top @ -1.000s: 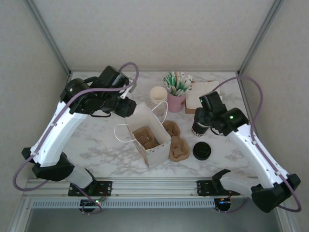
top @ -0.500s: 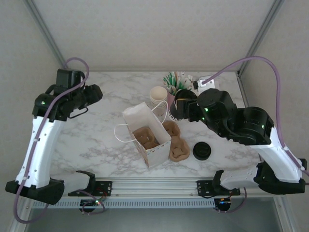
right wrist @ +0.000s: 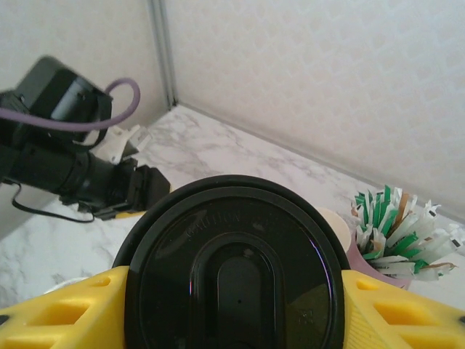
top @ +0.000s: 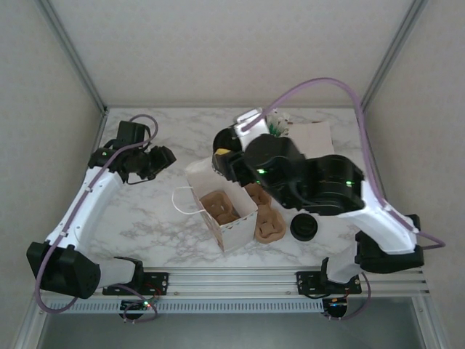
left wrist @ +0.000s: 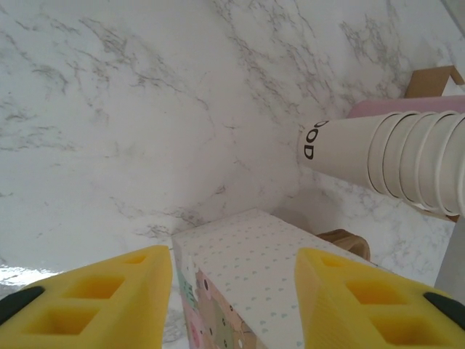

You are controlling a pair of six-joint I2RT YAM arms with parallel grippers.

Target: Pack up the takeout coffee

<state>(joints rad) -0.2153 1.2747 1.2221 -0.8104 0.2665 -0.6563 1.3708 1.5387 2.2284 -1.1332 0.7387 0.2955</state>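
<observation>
Right wrist view: right tool (right wrist: 232, 316) clamped on the coffee (right wrist: 236, 269), cup sitting between its yellow fingers (right wrist: 54, 316), held over the table (top: 145, 211) middle by the paper bag (top: 234, 218). Left tool (left wrist: 232, 291) fingers apart near bag.

The stack of cream paper cups (left wrist: 389, 160), lying sideways across the left wrist view, carries bold black print near the base of its outermost cup. What can be made out reads "OD", and the rest curves out of sight. The takeout coffee (right wrist: 236, 269), a small cup with a round black plastic lid, has a raised arc of small lettering on that lid, too faint to read.
</observation>
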